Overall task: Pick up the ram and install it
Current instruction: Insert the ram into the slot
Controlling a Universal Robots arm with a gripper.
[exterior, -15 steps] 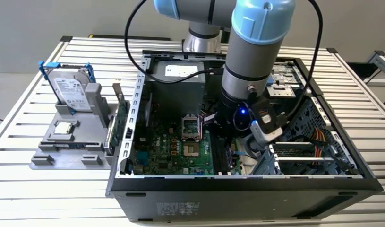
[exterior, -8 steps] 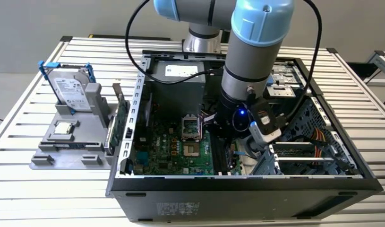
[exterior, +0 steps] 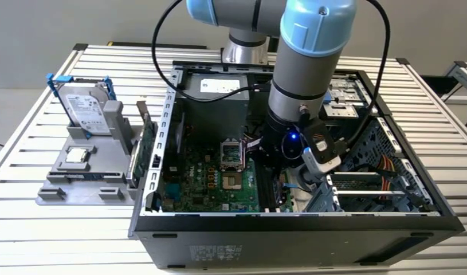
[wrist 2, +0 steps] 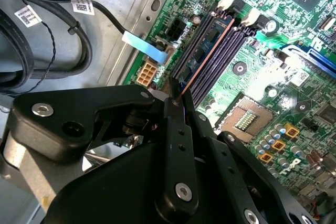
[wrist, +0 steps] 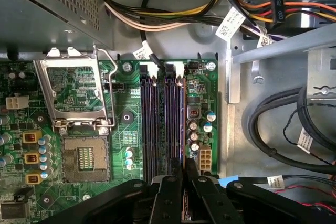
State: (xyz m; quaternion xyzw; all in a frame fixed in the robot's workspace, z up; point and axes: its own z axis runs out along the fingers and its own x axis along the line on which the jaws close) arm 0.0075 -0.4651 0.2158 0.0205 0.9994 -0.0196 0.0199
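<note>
fingers (wrist 2: 181, 109) pinched on ram (wrist 2: 207, 56)

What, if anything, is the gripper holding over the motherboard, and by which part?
The gripper is shut on the ram, pinching it near the middle of its thin top edge, while the stick stands edge-up in the memory slots.

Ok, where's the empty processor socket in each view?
Exterior view: the empty processor socket sits mid-motherboard, to the exterior view's left of the arm.
Second wrist view: socket between the memory slots and orange components.
First wrist view: socket next to its opened latch frame.
Shared landmark: the memory slots alongside it.
</note>
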